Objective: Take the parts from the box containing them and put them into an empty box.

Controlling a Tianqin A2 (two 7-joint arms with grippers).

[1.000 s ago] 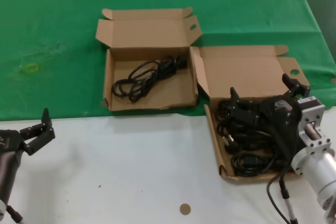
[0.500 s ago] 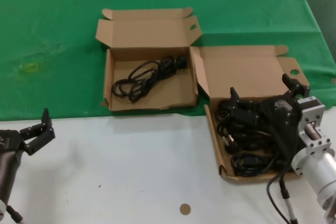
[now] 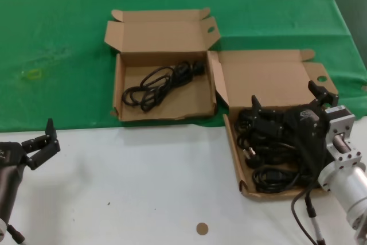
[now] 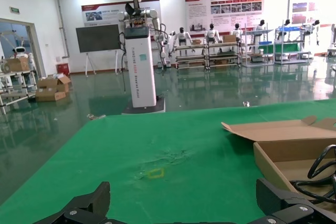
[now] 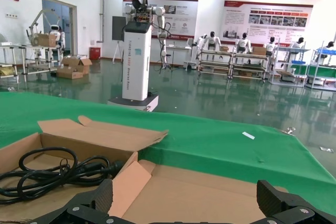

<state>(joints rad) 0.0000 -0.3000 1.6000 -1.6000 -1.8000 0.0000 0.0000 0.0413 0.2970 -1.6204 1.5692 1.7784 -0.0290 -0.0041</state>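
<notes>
The box containing the parts (image 3: 235, 163) lies at the right, lid open, with several coiled black power cords (image 3: 269, 159) in it. My right gripper (image 3: 287, 99) hovers over its far half, open and empty; in the right wrist view (image 5: 185, 196) the fingers straddle the box's bare lid (image 5: 210, 195). The second box (image 3: 118, 93) lies farther back and to the left, lid open, with one black cord (image 3: 160, 83) on its floor. This box (image 5: 21, 150) and cord (image 5: 52, 174) also show in the right wrist view. My left gripper (image 3: 41, 142) is open and parked at the near left.
Green cloth (image 3: 57, 38) covers the far table, white surface (image 3: 143, 187) the near part. A small brown disc (image 3: 202, 228) lies near the front edge. My own black cable (image 3: 304, 213) hangs by the right wrist. The left wrist view shows the second box's corner (image 4: 273, 158).
</notes>
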